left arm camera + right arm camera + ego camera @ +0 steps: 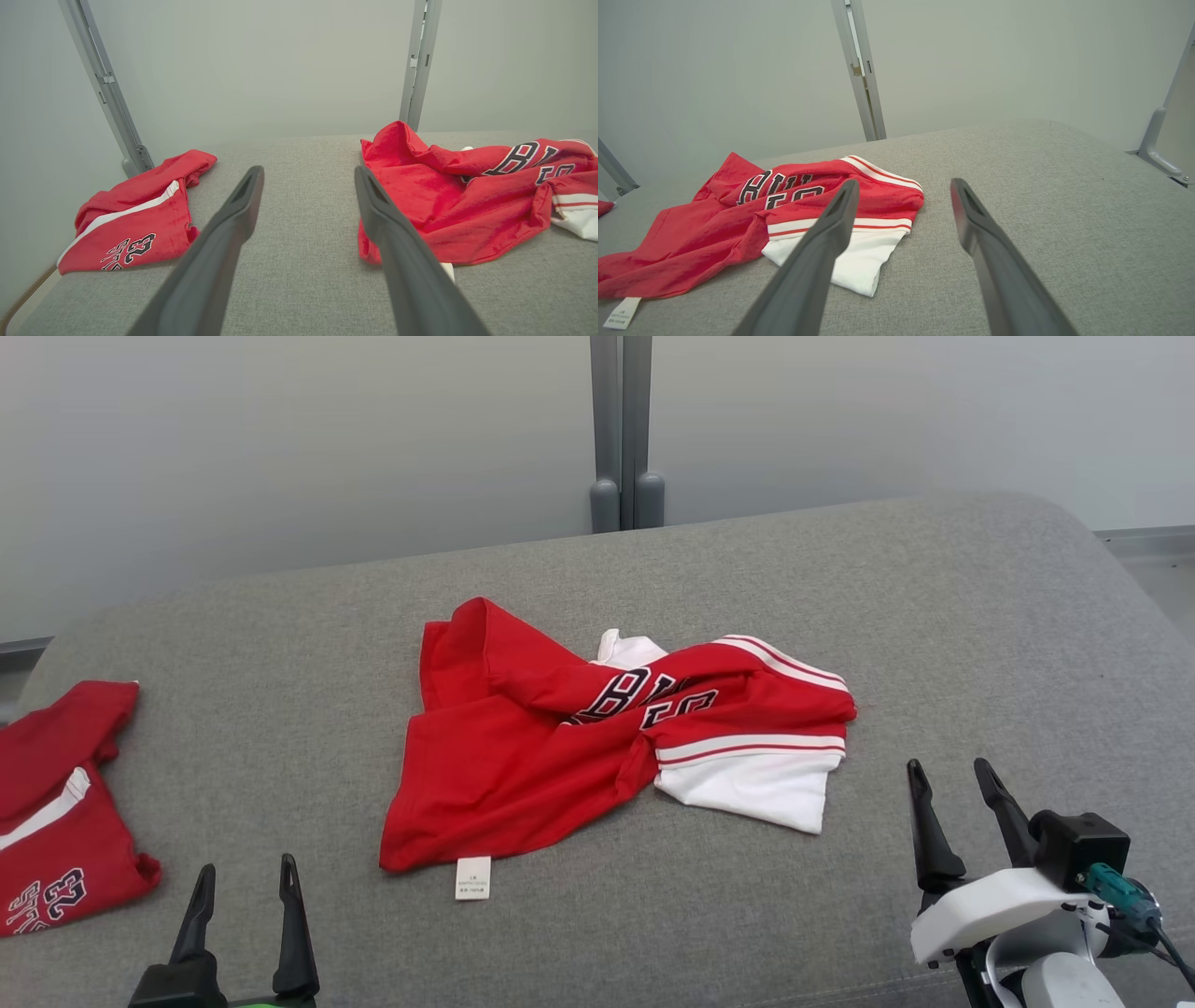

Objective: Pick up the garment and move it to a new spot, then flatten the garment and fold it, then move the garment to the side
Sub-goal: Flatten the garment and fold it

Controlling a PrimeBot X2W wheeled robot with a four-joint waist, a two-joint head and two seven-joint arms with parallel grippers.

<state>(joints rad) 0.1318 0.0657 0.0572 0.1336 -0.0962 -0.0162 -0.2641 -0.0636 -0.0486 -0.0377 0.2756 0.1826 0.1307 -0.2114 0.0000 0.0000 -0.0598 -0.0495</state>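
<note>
I see the red jersey (523,765) lying crumpled in the middle of the gray surface (747,915), with its white label (472,878) at the near edge. My left hand (246,864) hovers in front of it, fingers apart, holding nothing. My right hand (948,763) is beside the jersey's white part, also apart and empty. A second red garment (65,831) lies at the left edge.

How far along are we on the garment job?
Nothing looks done: the red-and-white garment lies crumpled on the grey surface. Nothing in hand: left claw and right claw are open, apart from it. Pickup, move, flattening, folding, setting aside all remain.
</note>
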